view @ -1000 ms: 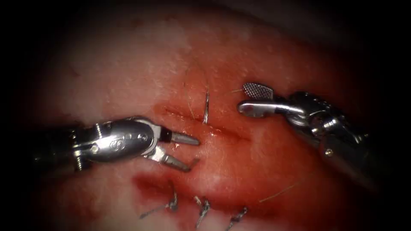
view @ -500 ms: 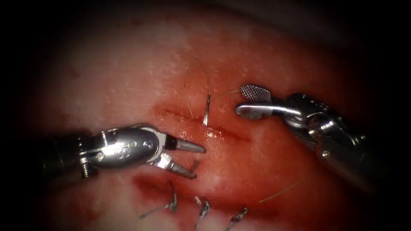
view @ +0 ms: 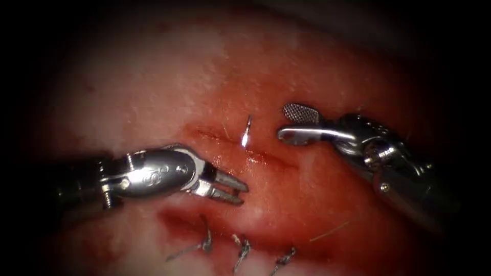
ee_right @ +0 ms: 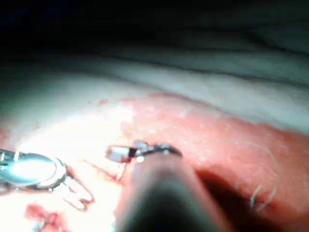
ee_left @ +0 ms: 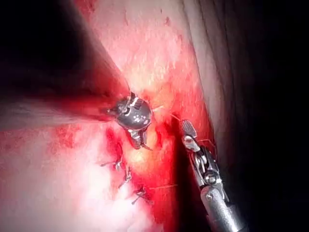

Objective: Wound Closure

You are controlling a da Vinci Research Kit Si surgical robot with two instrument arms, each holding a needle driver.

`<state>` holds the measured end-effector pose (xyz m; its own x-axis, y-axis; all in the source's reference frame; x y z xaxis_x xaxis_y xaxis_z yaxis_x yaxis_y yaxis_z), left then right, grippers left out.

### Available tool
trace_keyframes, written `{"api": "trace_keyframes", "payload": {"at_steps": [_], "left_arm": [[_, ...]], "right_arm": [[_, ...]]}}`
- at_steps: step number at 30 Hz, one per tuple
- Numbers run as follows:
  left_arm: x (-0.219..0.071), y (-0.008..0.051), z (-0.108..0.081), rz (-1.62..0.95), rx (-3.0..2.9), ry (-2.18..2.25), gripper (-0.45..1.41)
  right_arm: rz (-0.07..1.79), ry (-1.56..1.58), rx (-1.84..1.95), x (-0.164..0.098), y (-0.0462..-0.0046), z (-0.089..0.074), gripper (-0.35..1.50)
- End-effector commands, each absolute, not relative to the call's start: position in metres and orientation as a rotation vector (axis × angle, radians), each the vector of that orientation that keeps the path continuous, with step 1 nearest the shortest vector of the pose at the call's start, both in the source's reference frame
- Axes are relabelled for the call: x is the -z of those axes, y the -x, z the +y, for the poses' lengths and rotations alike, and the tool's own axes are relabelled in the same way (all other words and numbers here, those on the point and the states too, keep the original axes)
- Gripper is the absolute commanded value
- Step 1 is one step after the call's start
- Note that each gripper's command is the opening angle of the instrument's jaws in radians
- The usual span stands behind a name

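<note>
Pale tissue (view: pixel 153 87) fills the endoscope view, stained with red fluid (view: pixel 286 194) around the cut (view: pixel 266 157), which runs roughly level across the centre of the frame. Rising from the tissue just above the middle of the cut is the needle (view: pixel 247 132): a short bright length stands nearly upright and free, the rest of its curve is buried, and nothing holds it. At centre left, the left tool (view: pixel 240 192) lies below the cut with its fingers (view: pixel 230 180) a little apart, the tips close to the wet surface and clamped on nothing that I can make out. From the right of the frame, the right tool (view: pixel 292 123) reaches in with its fingers (view: pixel 299 111) spread wide and empty, level with the needle and just beside it, not touching. Along the bottom edge sit three finished stitches (view: pixel 241 248), and a loose strand of thread (view: pixel 332 231) trails at lower right. As I judge it, the exposed end of the needle is the point of concern. Any grasp there would do best set squarely across the steel, a little below the tip so as to spare the point. Any movement should follow the needle's own curve, not a straight line, so the tissue is not torn, while the other tool stays clear of the thread.
</note>
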<state>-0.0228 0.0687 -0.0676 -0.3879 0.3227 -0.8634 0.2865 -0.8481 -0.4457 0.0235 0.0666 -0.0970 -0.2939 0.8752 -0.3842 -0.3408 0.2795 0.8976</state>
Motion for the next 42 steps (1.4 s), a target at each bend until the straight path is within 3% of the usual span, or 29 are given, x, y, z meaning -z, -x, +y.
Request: {"api": "trace_keyframes", "payload": {"at_steps": [1,2,5,6,8,14,20,24,42], "left_arm": [[0.0673,0.023,0.0687,-0.871,-2.43,1.713,-0.35],[0.0673,0.0229,0.0687,-0.872,-2.43,1.713,-0.35],[0.0674,0.0226,0.0687,-0.874,-2.412,1.694,-0.35],[0.0674,0.0225,0.0687,-0.878,-2.4,1.677,-0.35],[0.0674,0.0224,0.0688,-0.887,-2.369,1.664,-0.35],[0.0674,0.022,0.0689,-0.979,-2.171,1.613,-0.35],[0.0681,0.0217,0.0697,-0.986,-2.08,1.638,-0.35],[0.0687,0.0216,0.0699,-0.997,-2.055,1.64,-0.35],[0.0763,0.0223,0.0716,-1.186,-1.775,1.403,-0.35]], "right_arm": [[1.385,-0.561,-1.297,0.0975,-0.0242,0.0672,1.18],[1.385,-0.57,-1.292,0.0977,-0.0242,0.0671,1.16],[1.392,-0.627,-1.185,0.0992,-0.0241,0.0659,0.86],[1.393,-0.642,-1.14,0.1,-0.0241,0.065,0.67],[1.386,-0.64,-1.088,0.1004,-0.0245,0.0641,0.59],[1.332,-0.629,-0.897,0.1004,-0.0268,0.0619,0.64],[1.228,-0.602,-0.756,0.0988,-0.0286,0.0604,0.46],[1.219,-0.546,-0.775,0.0976,-0.0289,0.0604,0.56],[1.14,-0.492,-0.756,0.0961,-0.0305,0.0596,0.59]]}}
